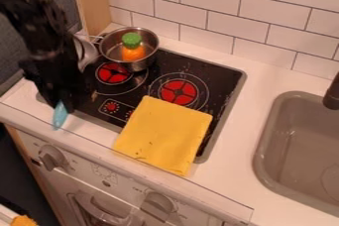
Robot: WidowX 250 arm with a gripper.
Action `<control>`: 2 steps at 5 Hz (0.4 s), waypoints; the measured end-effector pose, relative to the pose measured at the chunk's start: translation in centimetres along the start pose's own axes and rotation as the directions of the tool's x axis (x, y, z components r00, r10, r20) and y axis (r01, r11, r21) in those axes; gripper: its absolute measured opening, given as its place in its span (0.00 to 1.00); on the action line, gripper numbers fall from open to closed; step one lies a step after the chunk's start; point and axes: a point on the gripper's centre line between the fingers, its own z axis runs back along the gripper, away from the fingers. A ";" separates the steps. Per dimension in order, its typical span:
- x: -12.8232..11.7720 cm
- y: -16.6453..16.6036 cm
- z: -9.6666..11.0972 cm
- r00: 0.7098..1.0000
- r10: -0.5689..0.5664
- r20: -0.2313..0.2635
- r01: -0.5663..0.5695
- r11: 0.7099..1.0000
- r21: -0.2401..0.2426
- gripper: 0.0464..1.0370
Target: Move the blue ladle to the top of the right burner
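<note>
At front left of the stove (pixel 224 75), pincer (pixel 61 103) by the blue ladle (pixel 59 116); opening and hold unclear

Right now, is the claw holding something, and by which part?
Cannot be told: the claw is at the ladle's blue handle, but any grip is hidden.

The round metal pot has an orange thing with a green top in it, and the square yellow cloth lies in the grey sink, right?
Wrong place: in the camera view, the yellow cloth lies over the front edge of the black cooktop.
</note>
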 end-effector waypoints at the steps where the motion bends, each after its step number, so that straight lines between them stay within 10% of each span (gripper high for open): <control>1: 1.3 -4.5 3.6 0.997 -0.053 0.052 0.056 0.997 -0.058 0.28; 2: 4.7 -9.7 3.0 0.992 -0.123 0.021 0.124 0.985 -0.120 0.28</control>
